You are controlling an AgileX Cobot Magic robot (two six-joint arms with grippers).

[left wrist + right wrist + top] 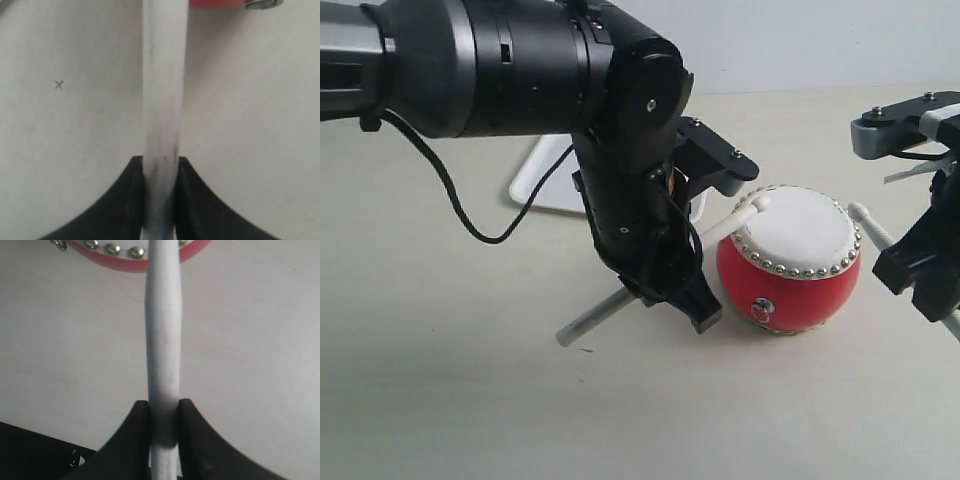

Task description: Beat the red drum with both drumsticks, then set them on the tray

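The red drum [790,260] with its white skin and silver studs stands on the table right of centre. My left gripper [672,290] is shut on a pale drumstick [595,318]; the stick's rounded tip [760,203] lies at the skin's left rim. In the left wrist view that drumstick [162,100] runs from the jaws toward the drum's red edge [215,4]. My right gripper [920,270] is shut on the other drumstick [870,226], whose tip sits just off the drum's right rim. The right wrist view shows this drumstick [163,340] pointing at the studded drum [125,255].
The white tray [545,175] lies behind my left arm, mostly hidden by it. A black cable [460,210] hangs from the left arm. A small pencilled cross [59,85] marks the tabletop.
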